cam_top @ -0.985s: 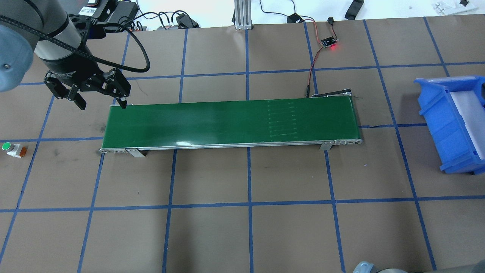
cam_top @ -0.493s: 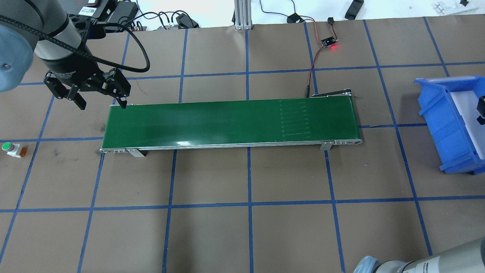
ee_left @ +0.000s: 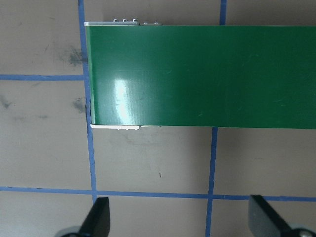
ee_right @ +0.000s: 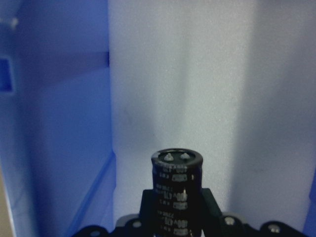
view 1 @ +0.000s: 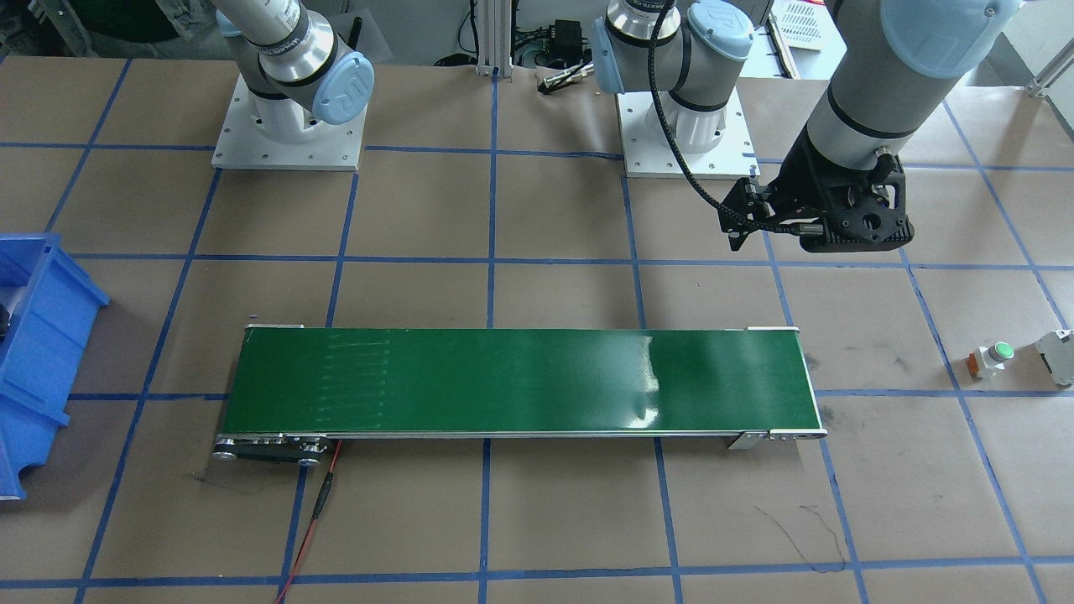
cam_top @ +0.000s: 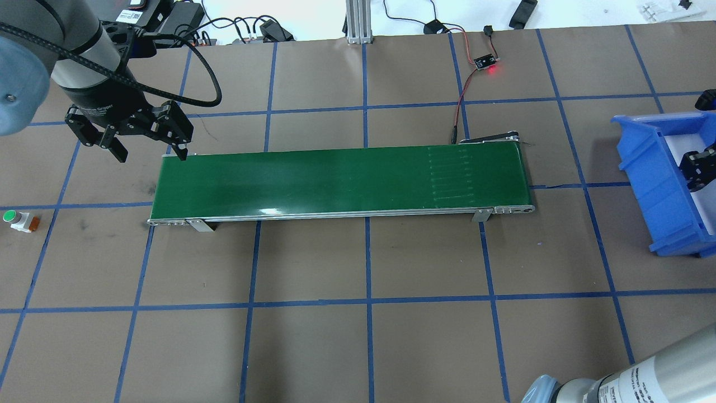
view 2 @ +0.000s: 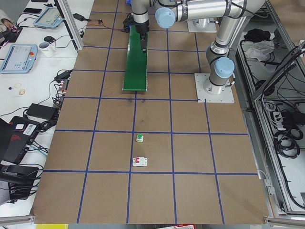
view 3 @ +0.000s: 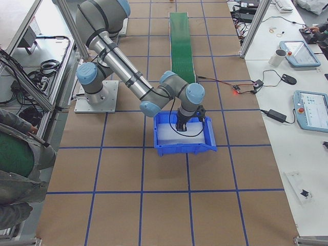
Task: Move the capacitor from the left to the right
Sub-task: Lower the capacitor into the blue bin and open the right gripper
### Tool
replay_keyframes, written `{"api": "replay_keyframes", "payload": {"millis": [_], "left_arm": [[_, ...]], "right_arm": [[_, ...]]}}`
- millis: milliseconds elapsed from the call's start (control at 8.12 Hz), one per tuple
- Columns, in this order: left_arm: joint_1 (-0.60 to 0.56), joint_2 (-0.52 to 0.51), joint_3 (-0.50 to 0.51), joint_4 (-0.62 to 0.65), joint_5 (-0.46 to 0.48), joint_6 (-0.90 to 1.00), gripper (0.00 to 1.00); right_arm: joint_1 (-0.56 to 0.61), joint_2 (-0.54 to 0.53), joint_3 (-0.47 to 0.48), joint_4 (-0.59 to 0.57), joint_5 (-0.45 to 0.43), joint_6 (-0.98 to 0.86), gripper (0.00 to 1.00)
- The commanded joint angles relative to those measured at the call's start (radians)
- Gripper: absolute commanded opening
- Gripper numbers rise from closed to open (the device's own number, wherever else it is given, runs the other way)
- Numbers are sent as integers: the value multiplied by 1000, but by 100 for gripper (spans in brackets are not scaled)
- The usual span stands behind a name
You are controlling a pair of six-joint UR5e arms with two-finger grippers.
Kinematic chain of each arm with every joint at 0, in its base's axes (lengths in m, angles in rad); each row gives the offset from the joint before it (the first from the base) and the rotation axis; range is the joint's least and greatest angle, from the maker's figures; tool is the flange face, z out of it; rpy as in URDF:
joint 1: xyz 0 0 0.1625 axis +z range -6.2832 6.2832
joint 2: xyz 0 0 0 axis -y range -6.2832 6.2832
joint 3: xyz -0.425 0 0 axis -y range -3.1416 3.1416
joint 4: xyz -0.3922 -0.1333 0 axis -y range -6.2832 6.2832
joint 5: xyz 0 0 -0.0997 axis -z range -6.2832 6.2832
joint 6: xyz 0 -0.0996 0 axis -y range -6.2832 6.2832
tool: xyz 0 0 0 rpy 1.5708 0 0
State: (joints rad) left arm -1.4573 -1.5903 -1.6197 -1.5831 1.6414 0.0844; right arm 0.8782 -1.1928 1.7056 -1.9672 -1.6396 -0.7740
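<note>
The capacitor (ee_right: 177, 185), a black stubby cylinder with pale print and a silvery top, is held in my right gripper (ee_right: 177, 219) over the white floor of the blue bin (ee_right: 64, 148). In the overhead view my right gripper (cam_top: 699, 168) sits inside the blue bin (cam_top: 649, 179) at the right edge; the capacitor itself is hidden there. My left gripper (cam_top: 150, 151) hangs open and empty over the far left corner of the green conveyor belt (cam_top: 335, 179). In the left wrist view its fingertips (ee_left: 98, 217) stand wide apart, with the belt end (ee_left: 197, 74) ahead.
A green-topped white push button (cam_top: 12, 219) and a white-grey boxy block (view 1: 1057, 356) lie on the brown table left of the belt. A small sensor board (cam_top: 485, 62) with a red light and wires sits behind the belt's right end.
My right gripper has come further into view from the right edge over the blue bin. The seam marks on the belt have shifted to the right. The left arm has not moved.
</note>
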Motion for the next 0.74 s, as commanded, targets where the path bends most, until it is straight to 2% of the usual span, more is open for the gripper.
{"api": "replay_keyframes", "payload": {"millis": [0,123,246,369,616], "left_arm": [[0,0,0,0,0,0,100],[0,0,0,0,-2,0,100],[0,0,0,0,0,0,100],[0,0,0,0,0,0,100],[0,0,0,0,0,0,100]], "right_arm": [[-1,32,0,-22,18,-2,0],[-1,32,0,-36,21,-2,0],[-1,32,0,-85,30,-1,10],[-1,32,0,-104,70,-2,28],[-1,24,-1,-123,78,-1,50]]}}
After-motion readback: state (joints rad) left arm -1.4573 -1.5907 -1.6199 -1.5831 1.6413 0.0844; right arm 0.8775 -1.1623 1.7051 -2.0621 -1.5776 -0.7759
